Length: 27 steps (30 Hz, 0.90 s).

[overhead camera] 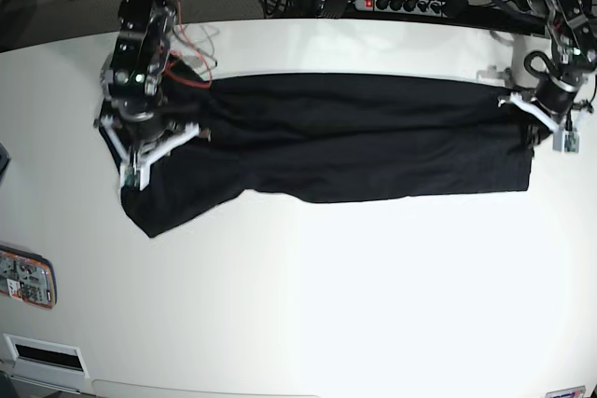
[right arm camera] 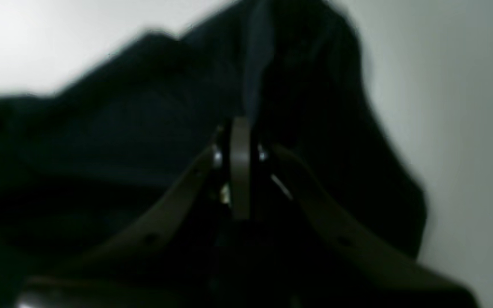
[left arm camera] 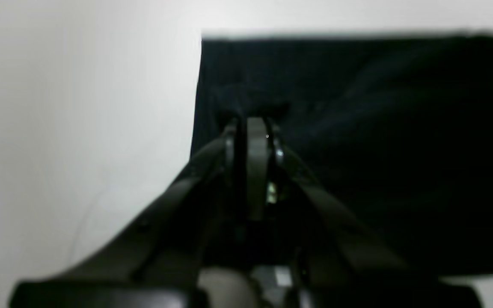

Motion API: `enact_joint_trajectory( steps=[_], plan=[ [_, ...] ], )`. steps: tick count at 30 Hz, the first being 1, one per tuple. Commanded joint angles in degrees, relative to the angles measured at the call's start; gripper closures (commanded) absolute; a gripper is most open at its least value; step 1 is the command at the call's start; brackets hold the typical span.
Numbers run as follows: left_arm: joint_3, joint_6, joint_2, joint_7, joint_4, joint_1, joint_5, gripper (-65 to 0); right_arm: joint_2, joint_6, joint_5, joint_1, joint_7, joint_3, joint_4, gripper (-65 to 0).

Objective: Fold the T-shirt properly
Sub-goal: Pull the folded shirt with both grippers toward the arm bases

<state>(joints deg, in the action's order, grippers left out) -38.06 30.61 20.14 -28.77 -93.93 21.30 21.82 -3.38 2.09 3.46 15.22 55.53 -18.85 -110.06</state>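
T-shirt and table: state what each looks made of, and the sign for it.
T-shirt: soft matte black fabric, probably cotton knit; it wrinkles, drapes and folds on itself.
Table: hard smooth white top, perhaps laminate or painted board; it shows a soft, even sheen and no grain.

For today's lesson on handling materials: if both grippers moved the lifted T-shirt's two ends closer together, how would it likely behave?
The T-shirt would probably sag in the middle: it hangs stretched off the table between the left gripper and right gripper. It looks thin, so likely light. Pushed across the smooth table, it would probably bunch rather than slide whole.
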Motion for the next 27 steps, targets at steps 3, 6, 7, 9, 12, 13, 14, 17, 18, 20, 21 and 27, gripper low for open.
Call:
enact_joint_trajectory(
  steps=[3,6,7,9,12,13,14,17,18,20,21,27],
  plan=[
    [-0.4,-0.1,0.0,1.3,-0.8,-0.4,0.4,0.0,0.3,-0.1,0.1,-0.5,-1.2,-0.1,-0.8,0.0],
    [-0.5,-0.1,0.1,1.3,-0.8,-0.5,0.4,0.0,0.3,-0.2,0.1,0.0,-1.2,-0.2,-0.8,0.0],
    [-0.6,-0.1,0.2,1.3,-0.8,-0.6,0.4,0.0,0.3,-0.2,0.1,0.7,-1.2,-0.2,-0.8,0.0],
    [-0.7,-0.1,0.3,1.3,-0.8,-0.8,0.3,0.0,0.3,-0.2,0.1,2.4,-1.2,-0.2,-0.8,0.0],
    [-0.7,-0.1,0.4,1.3,-0.8,-0.9,0.3,0.0,0.3,-0.2,0.1,4.3,-1.2,-2.2,-0.8,0.0],
    [-0.8,-0.1,0.6,1.3,-0.8,-0.9,0.3,0.0,0.3,-0.2,0.1,4.7,-1.2,-3.2,-0.8,0.0],
    [-0.8,-0.1,1.4,1.3,-0.9,-0.9,0.3,0.0,0.3,-0.2,0.1,4.9,-1.2,-3.9,-0.9,0.0],
    [-0.8,-0.1,2.3,1.3,-0.8,-0.9,0.3,0.0,0.3,-0.2,0.1,5.2,-1.0,-4.5,-0.8,0.0],
    [-0.8,-0.1,2.3,1.3,-0.8,-0.9,0.3,0.0,0.3,-0.2,0.1,5.1,-1.0,-4.3,-0.8,0.0],
    [-0.8,-0.1,2.3,1.3,-0.9,-0.9,0.3,0.0,0.3,-0.2,0.1,5.2,-1.1,-4.2,-0.8,0.0],
    [-0.8,-0.1,2.3,1.3,-0.7,-0.9,0.3,0.0,0.3,-0.2,0.1,5.0,-1.1,-4.2,-0.8,0.0],
    [-0.5,-0.1,2.2,1.3,1.2,-0.9,0.3,0.0,0.3,-0.2,0.1,2.3,-0.7,-4.0,-0.7,0.0]
  ],
)
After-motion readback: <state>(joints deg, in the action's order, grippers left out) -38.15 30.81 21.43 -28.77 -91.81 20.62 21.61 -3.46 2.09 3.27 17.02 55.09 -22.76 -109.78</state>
